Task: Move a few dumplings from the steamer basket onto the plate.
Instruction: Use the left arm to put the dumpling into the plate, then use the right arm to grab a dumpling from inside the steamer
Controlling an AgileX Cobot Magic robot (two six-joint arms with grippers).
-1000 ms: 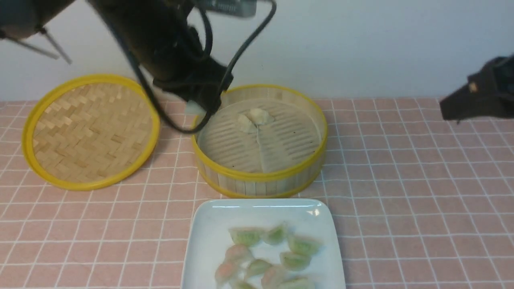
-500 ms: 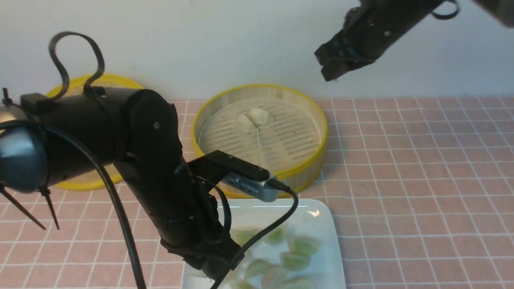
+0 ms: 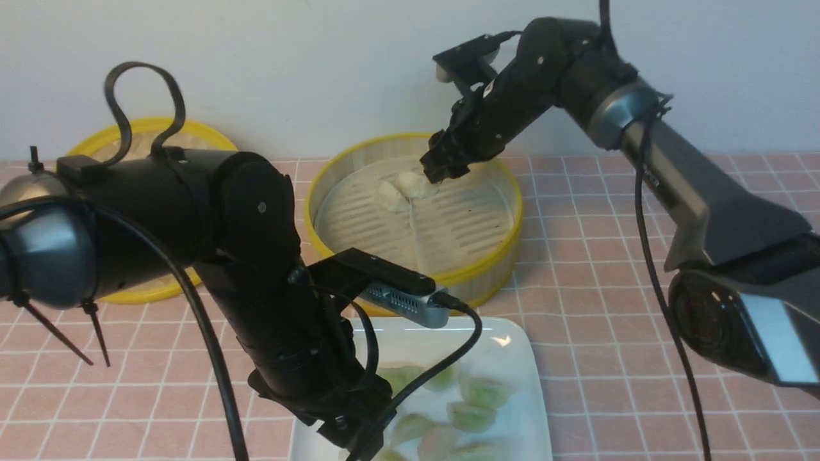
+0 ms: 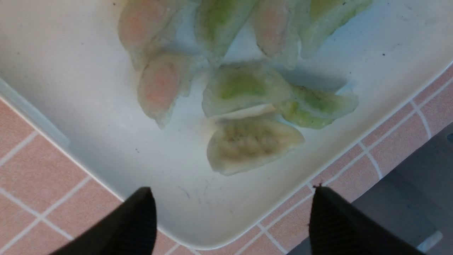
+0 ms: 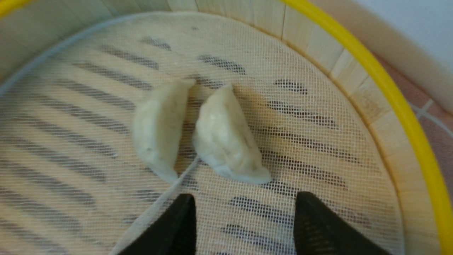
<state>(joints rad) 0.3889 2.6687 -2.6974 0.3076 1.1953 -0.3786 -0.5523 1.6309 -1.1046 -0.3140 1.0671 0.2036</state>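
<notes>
Left gripper (image 4: 230, 212) over plate (image 3: 512, 358), claw released — fingers spread wide, nothing between them, bare plate surface and a bit of tablecloth (image 3: 615, 282) seen through the gap. One cream dumpling (image 4: 253, 145) with a pleated edge lies on the plate just ahead of those fingertips, near the plate's rim. Right beside it, green-filled translucent dumplings (image 4: 244, 86), one overlapping another; pink-filled ones (image 4: 162, 86) also on the plate, more green ones among them. Right gripper (image 5: 246, 205) above steamer basket (image 3: 477, 282), reaching over from the far right side, claw also released, fingers apart and empty, basket floor showing between. Two cream dumplings (image 5: 230, 138) sit inside the basket on the pale cloth liner (image 5: 311, 117), side by side, close together, toward the far part of the floor in the front view; both ahead of the right fingertips, neither gripped. Thin pale strip (image 5: 159, 205) runs across the liner from near the pair. Basket stands just beyond the plate, upright, yellow rims. Woven lid (image 3: 147, 294) with yellow rim lies left of the basket, partly hidden behind the left arm (image 3: 256, 256). Right arm (image 3: 544, 83) angles in over the basket's far right edge. Plate partly covered by left arm too — near edge out of frame.
</notes>
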